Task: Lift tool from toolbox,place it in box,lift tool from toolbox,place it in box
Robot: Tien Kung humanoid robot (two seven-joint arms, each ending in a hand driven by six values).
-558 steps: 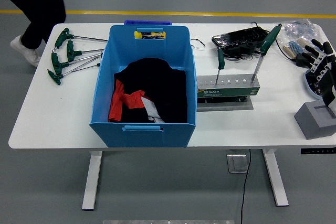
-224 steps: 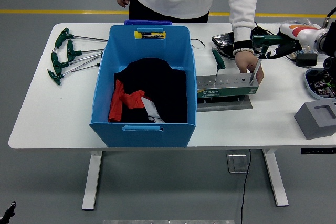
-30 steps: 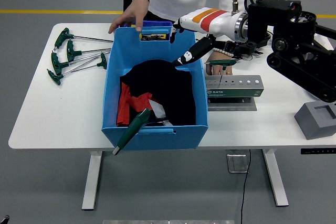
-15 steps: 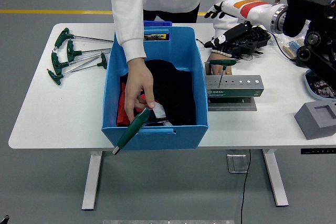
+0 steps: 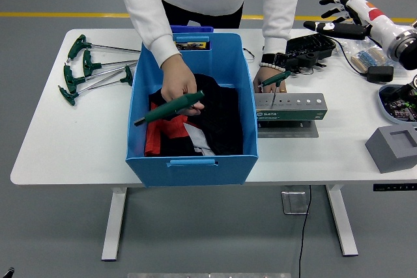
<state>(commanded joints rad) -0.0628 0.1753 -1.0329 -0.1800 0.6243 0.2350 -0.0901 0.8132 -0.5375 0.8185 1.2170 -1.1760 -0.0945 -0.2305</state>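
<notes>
The blue box [image 5: 193,161] stands mid-table with black and red cloth inside. A person's hand [image 5: 179,84] holds a green-handled tool [image 5: 171,107] over the cloth in the box. The grey tool rack [image 5: 291,105] stands right of the box. The person's other hand [image 5: 267,77] rests at its left end on the one green T-handle tool [image 5: 279,77] standing in it. My right hand [image 5: 333,13] is open and empty at the far right, above and behind the black case. My left arm is out of view.
Several green T-handle wrenches [image 5: 88,69] lie at the table's far left. A black case [image 5: 311,47], a plastic bag of brushes [image 5: 366,51], a white dish [image 5: 396,103] and a grey block [image 5: 394,148] crowd the right side.
My right arm has pulled back right and away from the box. The person has lifted the green tool off the box's front rim and holds it inside the box.
</notes>
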